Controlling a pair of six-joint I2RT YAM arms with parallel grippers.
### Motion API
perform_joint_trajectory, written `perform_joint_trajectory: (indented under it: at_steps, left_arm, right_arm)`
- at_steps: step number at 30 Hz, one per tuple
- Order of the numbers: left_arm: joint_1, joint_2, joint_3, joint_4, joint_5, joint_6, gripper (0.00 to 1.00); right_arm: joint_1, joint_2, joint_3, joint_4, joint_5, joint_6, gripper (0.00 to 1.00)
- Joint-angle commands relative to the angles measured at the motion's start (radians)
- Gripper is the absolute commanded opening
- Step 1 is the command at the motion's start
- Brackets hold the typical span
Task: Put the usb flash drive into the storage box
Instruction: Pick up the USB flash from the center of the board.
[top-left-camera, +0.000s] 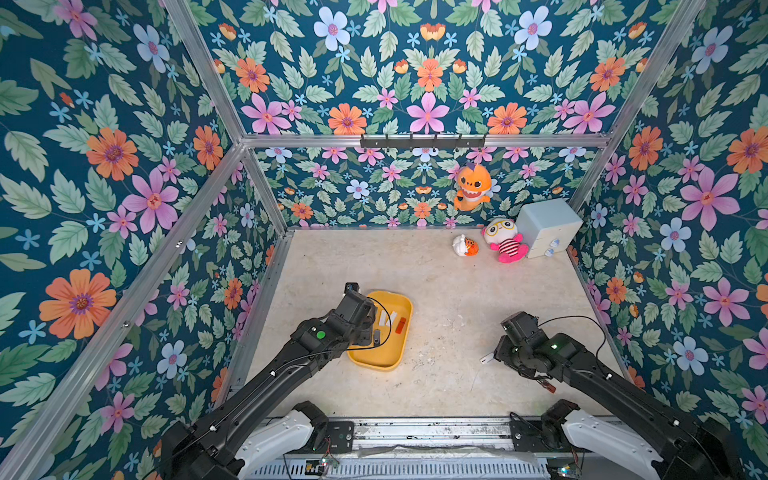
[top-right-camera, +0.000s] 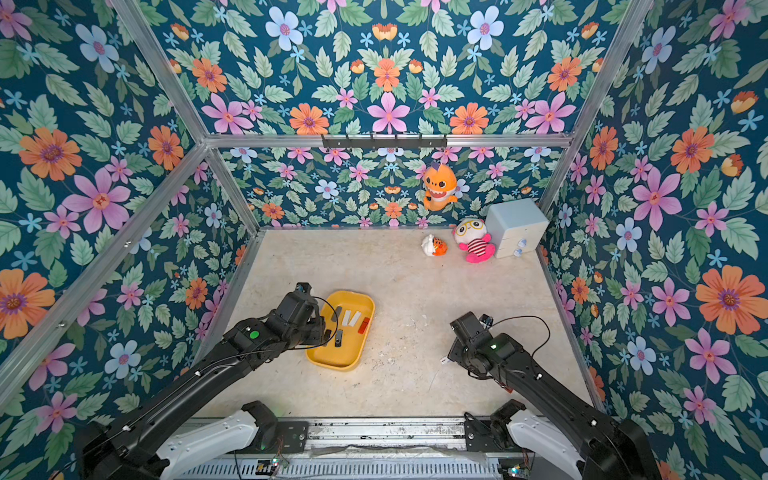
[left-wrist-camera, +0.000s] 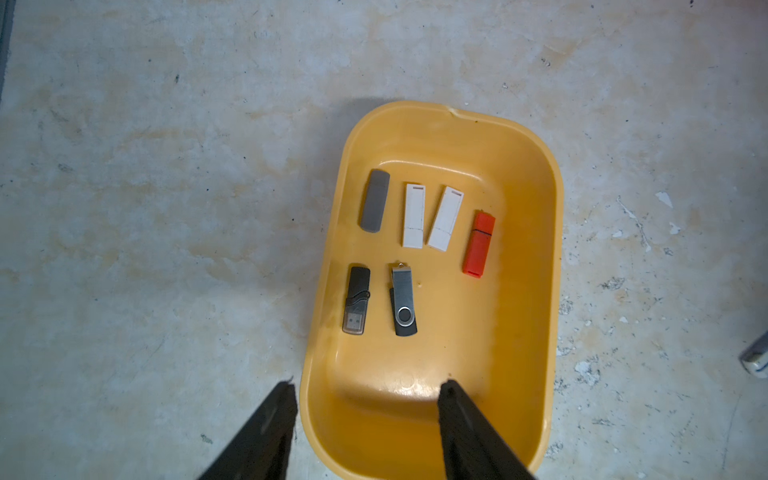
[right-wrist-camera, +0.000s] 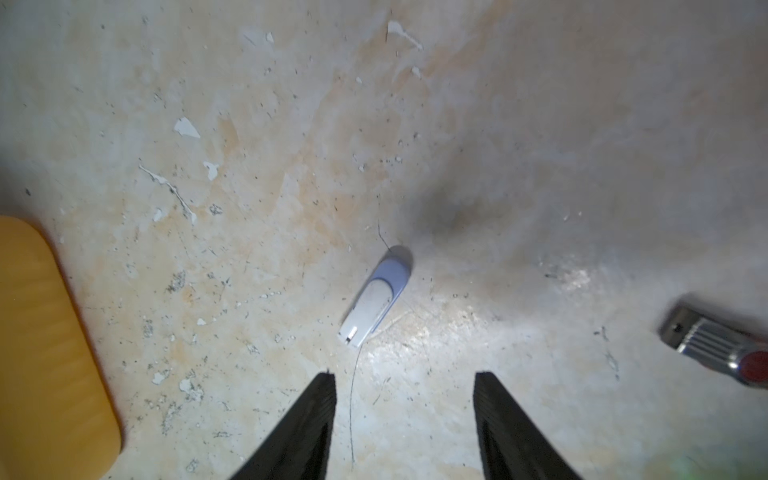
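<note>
The storage box (left-wrist-camera: 457, 357) is a shallow yellow tray, also seen in both top views (top-left-camera: 386, 351) (top-right-camera: 332, 358). Several usb flash drives lie in it: a grey one (left-wrist-camera: 375, 200), two white ones (left-wrist-camera: 414, 216), a red one (left-wrist-camera: 478, 244), a black clear-capped one (left-wrist-camera: 356, 300) and a swivel one (left-wrist-camera: 403, 301). My left gripper (left-wrist-camera: 368, 388) hangs open and empty over the box's near end, one finger outside the rim. A pale blue-white usb flash drive (right-wrist-camera: 376, 299) lies on the table (top-left-camera: 486, 358), just ahead of my open, empty right gripper (right-wrist-camera: 405, 374).
A silver and red drive (right-wrist-camera: 715, 345) lies on the table beside the right gripper. At the back right stand a pale blue drawer cabinet (top-left-camera: 546, 228), a pink striped plush (top-left-camera: 505, 243) and a small white-orange toy (top-left-camera: 465, 246). An orange plush (top-left-camera: 473, 185) hangs on the back wall.
</note>
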Motion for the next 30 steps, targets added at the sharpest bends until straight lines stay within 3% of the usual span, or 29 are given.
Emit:
perform_joint_trajectory:
  at_steps: [1,19,30]
  left_arm:
    - [0.001,-0.037,-0.033,0.061,-0.019,-0.011,0.6]
    - [0.001,-0.06,-0.053,0.093,0.001,-0.001,0.62]
    - [0.001,-0.054,-0.054,0.097,0.012,0.003,0.62]
  right_arm:
    - [0.041,0.034,0.007,-0.023,0.0,0.076,0.6]
    - [0.051,0.195,0.081,-0.041,-0.005,0.119,0.63]
    - [0.05,0.46,0.202,0.014,-0.03,0.11,0.62]
